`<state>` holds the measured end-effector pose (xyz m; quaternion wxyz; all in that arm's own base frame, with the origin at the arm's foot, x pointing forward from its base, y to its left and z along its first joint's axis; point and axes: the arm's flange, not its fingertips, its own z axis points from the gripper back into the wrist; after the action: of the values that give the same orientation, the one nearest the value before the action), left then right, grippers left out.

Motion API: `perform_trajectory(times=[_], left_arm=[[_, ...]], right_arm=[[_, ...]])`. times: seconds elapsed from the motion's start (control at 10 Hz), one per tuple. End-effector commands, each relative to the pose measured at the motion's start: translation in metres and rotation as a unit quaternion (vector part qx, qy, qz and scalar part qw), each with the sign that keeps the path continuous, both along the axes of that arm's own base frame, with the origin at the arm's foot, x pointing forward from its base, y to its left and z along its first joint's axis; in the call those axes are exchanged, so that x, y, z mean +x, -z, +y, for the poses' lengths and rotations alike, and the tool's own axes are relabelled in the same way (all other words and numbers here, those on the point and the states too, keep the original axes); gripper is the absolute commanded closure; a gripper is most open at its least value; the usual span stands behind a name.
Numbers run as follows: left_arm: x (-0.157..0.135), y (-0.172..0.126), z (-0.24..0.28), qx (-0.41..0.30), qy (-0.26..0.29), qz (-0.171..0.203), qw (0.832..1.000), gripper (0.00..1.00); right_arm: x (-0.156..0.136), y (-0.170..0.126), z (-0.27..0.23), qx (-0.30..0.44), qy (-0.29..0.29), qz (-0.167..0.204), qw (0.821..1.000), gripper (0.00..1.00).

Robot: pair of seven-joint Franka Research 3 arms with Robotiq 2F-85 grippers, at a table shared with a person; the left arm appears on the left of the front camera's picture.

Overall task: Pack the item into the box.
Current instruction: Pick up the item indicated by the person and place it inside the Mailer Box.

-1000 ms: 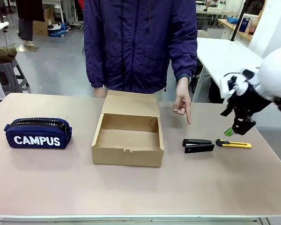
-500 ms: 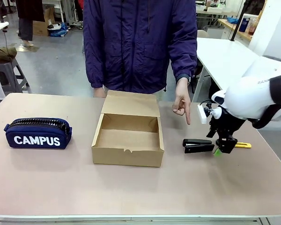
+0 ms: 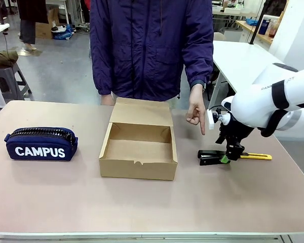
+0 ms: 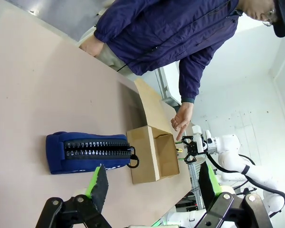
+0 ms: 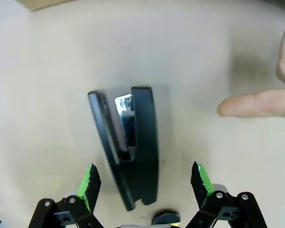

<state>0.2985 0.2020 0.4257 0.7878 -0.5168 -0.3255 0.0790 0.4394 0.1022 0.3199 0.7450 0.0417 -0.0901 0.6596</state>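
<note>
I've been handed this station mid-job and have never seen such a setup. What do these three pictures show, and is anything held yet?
Two white robot arms share a table with a person standing opposite. The front view looks across from the robot's side. The other two pictures come from cameras on each wrist, looking along that gripper's green-padded fingers. On the table lie a navy pencil case, an open cardboard box, a black stapler and a yellow utility knife. The person's hand points down toward the stapler. The right gripper is open, with a finger on either side of the stapler. The left gripper is open and empty.
</note>
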Motion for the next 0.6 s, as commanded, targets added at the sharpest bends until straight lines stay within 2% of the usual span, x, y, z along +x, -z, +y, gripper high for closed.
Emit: perform_trajectory(times=[0.0,0.3,0.4,0.5], left_arm=[[0.0005,-0.0013,0.0001,-0.005,0.000,-0.013,1.000,0.00],[0.0005,-0.0013,0.0001,-0.005,0.000,-0.013,1.000,0.00],[0.0005,-0.0013,0.0001,-0.005,0.000,-0.013,1.000,0.00],[0.0005,-0.0013,0.0001,-0.005,0.000,-0.013,1.000,0.00]], right_arm=[[0.0123,0.0103,0.0107,0.009,0.008,0.005,1.000,0.00],[0.0119,0.0136,0.0102,-0.012,0.012,0.026,1.000,0.00],[0.0109,0.0133,0.0094,-0.017,0.015,0.032,0.999,0.52],[0.0106,0.0136,0.0099,-0.019,0.016,0.034,0.999,0.58]])
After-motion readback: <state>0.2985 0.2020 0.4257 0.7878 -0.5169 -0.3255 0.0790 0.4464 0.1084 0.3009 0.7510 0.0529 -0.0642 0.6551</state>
